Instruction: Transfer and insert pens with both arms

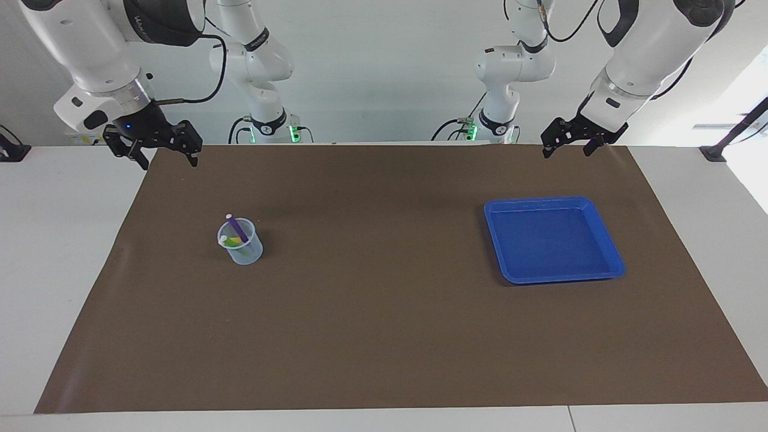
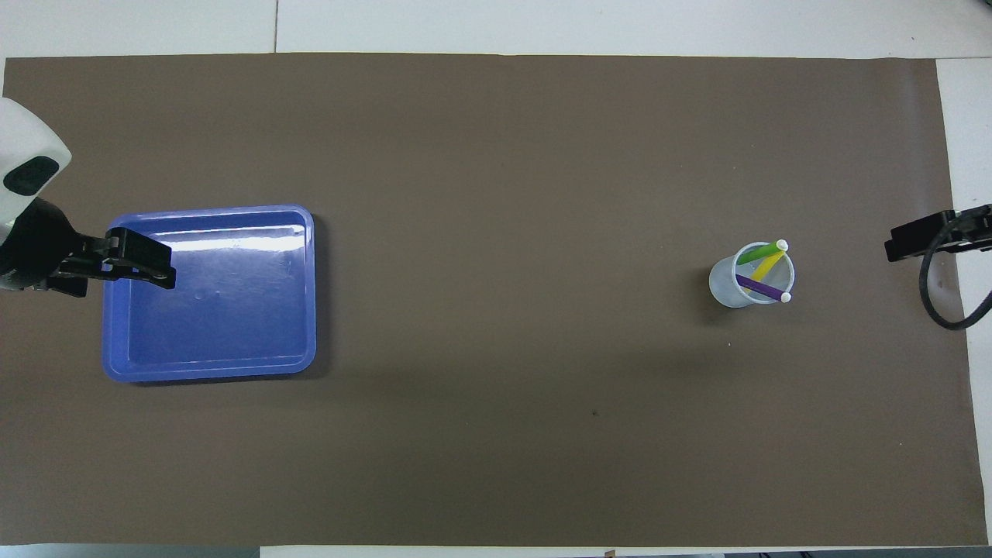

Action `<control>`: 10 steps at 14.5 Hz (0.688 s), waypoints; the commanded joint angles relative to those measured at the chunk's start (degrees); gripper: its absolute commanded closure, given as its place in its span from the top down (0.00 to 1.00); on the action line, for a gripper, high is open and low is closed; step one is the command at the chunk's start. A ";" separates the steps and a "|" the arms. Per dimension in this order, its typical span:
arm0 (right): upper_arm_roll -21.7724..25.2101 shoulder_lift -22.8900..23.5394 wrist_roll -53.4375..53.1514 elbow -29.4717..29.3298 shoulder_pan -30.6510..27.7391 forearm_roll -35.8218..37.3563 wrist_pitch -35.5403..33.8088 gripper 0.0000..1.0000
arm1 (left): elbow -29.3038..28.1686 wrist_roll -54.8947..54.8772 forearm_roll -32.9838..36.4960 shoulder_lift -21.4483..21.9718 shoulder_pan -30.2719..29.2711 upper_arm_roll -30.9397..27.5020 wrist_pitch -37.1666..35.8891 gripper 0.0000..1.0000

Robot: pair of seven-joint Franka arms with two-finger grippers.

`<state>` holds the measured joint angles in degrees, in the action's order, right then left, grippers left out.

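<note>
I see all 3 pens [image 2: 763,271] standing in the clear cup [image 1: 242,245] on the brown mat [image 1: 384,336], toward the right arm's end of the table [image 1: 36,240]. The blue tray [image 1: 606,264] sits toward the left arm's end. My left pincer [image 1: 568,146] and right pincer [image 1: 161,153] hang raised over the middle of the mat's left and right ends, both with fingers apart, holding nothing.
</note>
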<state>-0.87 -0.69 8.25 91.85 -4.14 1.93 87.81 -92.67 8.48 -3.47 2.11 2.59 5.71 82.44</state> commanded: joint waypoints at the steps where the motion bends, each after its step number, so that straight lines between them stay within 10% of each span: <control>1: 0.78 -0.81 -0.34 1.32 1.41 1.24 1.14 1.00 | 0.03 -0.75 -0.30 -0.08 -0.04 -0.09 0.71 1.00; 10: 4.12 -0.90 -0.43 1.49 4.58 1.24 1.23 1.00 | 0.29 -0.57 -0.30 0.00 -0.22 -0.35 1.06 1.00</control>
<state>2.90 -0.69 8.25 91.95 -0.09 1.95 87.81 -92.60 8.47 -3.47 2.11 2.56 5.62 82.89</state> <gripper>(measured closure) 0.000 0.000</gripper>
